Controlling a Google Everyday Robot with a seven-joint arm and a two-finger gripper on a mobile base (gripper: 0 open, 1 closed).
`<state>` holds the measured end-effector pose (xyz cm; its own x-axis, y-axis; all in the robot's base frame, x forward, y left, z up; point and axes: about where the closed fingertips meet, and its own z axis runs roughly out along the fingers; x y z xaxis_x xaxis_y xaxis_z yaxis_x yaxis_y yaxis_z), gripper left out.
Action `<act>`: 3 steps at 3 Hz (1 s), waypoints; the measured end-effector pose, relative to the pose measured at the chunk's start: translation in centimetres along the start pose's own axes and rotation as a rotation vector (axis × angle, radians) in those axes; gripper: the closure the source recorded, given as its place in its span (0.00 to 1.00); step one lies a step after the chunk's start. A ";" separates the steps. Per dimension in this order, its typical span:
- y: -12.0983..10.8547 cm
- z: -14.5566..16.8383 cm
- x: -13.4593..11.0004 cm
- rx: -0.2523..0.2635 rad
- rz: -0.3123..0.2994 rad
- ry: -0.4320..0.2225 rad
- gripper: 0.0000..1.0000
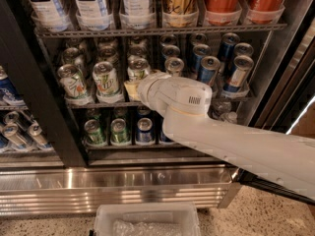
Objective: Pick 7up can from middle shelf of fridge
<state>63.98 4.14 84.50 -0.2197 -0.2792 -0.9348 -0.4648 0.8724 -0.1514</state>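
The fridge (34, 107) has a black frame, and its glass door stands open at the right. On the middle shelf (98, 103), pale white-green 7up cans stand in three lanes at the left, several deep. My gripper (132, 89) reaches into this shelf at its front edge, on the end of the white arm (236, 141). It sits just right of the second 7up can and low in front of the third, whose lower body it hides.
Slim blue-and-silver cans (209, 68) fill the right of the middle shelf. Tall bottles (91, 4) and red cola cans (224, 1) stand on the rack above. Small green cans (94, 132) sit below. A ribbed steel panel (118, 188) and a clear bin (145, 220) lie underneath.
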 end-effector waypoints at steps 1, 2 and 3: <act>0.0 0.0 -0.4 -0.004 0.007 -0.006 1.00; 0.0 0.0 -1.0 -0.010 0.008 -0.016 1.00; 0.0 0.0 -0.8 -0.011 0.007 -0.018 1.00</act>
<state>64.20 4.39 85.26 -0.2081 -0.2658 -0.9413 -0.4723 0.8701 -0.1413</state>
